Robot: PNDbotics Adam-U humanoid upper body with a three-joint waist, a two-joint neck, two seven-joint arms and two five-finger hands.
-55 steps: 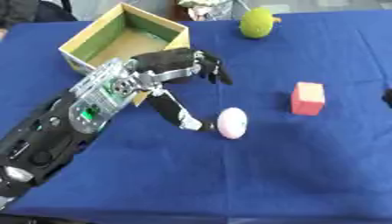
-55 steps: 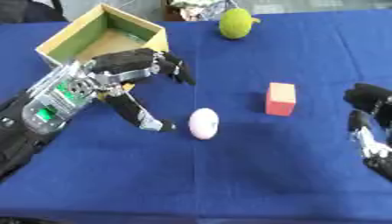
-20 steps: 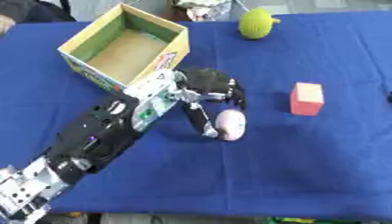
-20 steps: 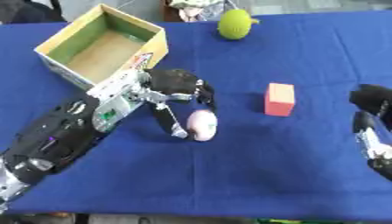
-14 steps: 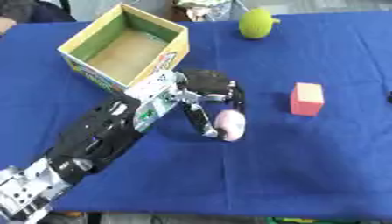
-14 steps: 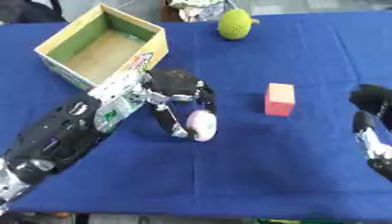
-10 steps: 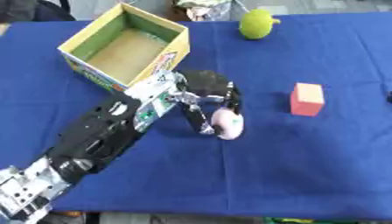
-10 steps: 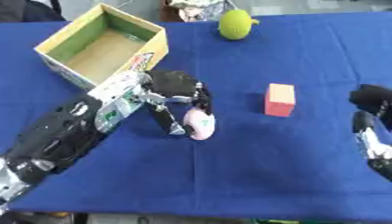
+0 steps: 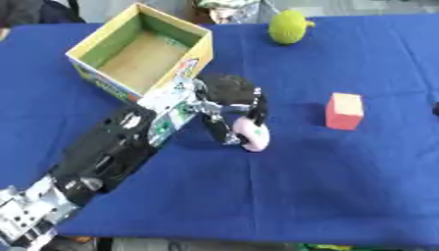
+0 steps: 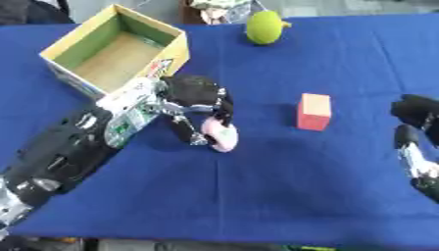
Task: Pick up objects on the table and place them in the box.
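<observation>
Near the bench point(image 9: 343, 186) centre, just beside the open box point(image 9: 137, 51), the left hand point(image 9: 227, 98) curls its fingers point(image 9: 257, 110) around a pink egg-shaped object point(image 9: 253, 136); it looks smooth, light and prone to rolling, so opposite sides suit best.

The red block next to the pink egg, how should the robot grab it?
Probably from above, pinching the red block across its two flat long sides. It stands alone on the blue table, nothing touching it, and the left hand is nearest.
</observation>
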